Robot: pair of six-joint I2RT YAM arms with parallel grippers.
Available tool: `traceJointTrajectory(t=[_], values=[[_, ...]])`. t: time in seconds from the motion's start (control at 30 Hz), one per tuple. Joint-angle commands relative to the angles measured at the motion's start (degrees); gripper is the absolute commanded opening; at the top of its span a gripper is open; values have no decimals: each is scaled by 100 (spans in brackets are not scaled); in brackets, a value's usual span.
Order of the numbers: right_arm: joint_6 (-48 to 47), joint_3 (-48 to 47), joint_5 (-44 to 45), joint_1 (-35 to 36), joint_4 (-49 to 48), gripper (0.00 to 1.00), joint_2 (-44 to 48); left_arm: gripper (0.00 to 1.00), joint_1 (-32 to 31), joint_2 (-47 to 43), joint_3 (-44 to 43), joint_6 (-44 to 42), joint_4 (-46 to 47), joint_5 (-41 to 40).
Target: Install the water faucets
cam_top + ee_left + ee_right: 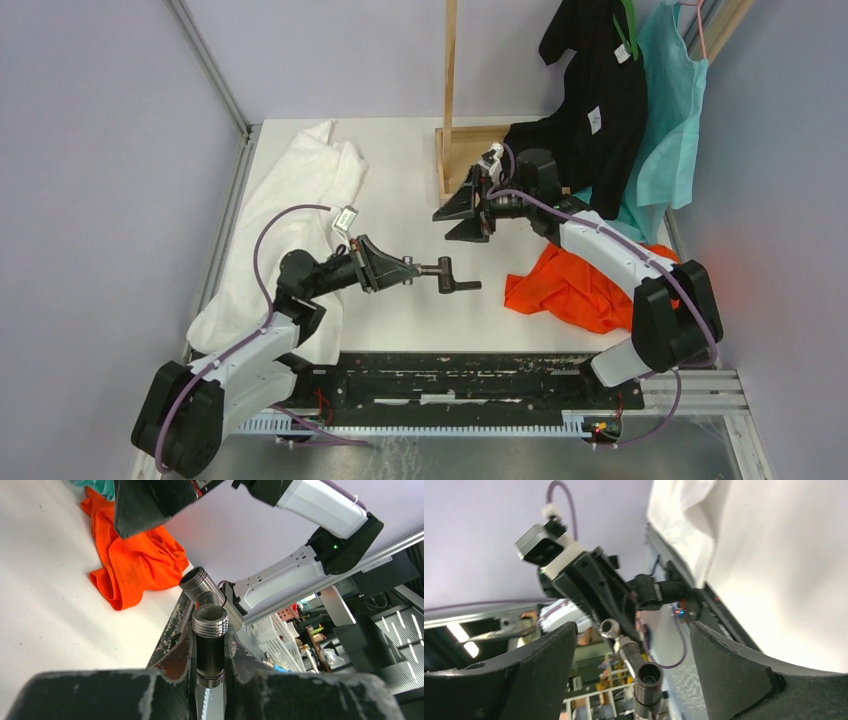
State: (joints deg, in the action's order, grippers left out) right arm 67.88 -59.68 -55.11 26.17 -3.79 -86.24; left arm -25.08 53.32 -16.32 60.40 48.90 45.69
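Faucets in left pincer

The water faucets sink out of sight at their base inside the left gripper; the right wrist view crops their near end at the bottom edge, background clutter blurred.

Left arm: stretched rightward, forearm roughly level.
Left gripper: clamped on the water faucets.
Right arm: reaching far, wrist turned left.
Right gripper: fingers spread wide, seemingly empty.
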Motion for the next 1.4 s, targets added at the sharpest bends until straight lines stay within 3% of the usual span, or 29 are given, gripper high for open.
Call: traceJointTrajectory(t=[0.0,0.1,0.27,0.33,0.47,0.6,0.77,0.87,1.0,1.13,1.37], values=[[-1448,-583,300,-367,1766,89,199,3,54,131,-260,257,516,367],[-2336,-1047,552,-571,2757,92,343,3,140,237,-431,244,146,651],[-3571,-1620,1594,-727,4097,93,768,3,215,433,-475,536,496,913],[-3788,-1463,1873,-729,3846,94,1121,3,223,531,-469,622,564,918],[-4126,-109,1872,-709,1830,97,2516,3,268,871,-422,878,827,978],[-4474,985,2439,-512,655,100,3653,3,357,1544,-67,1760,2177,1023],[-6058,1414,3053,342,830,100,4234,3,415,2705,4,3083,3960,1219],[-6923,1440,3316,912,1027,100,4354,3,417,3108,-57,3592,4550,1256],[-8273,1626,3502,1563,1163,100,4512,3,416,3255,-163,3840,4612,1259],[-9194,1589,4223,2121,1626,100,4381,3,423,3287,-255,4063,4586,1336],[-10101,1691,4551,2910,1593,100,4211,3,418,3358,-354,4060,4466,1416]])
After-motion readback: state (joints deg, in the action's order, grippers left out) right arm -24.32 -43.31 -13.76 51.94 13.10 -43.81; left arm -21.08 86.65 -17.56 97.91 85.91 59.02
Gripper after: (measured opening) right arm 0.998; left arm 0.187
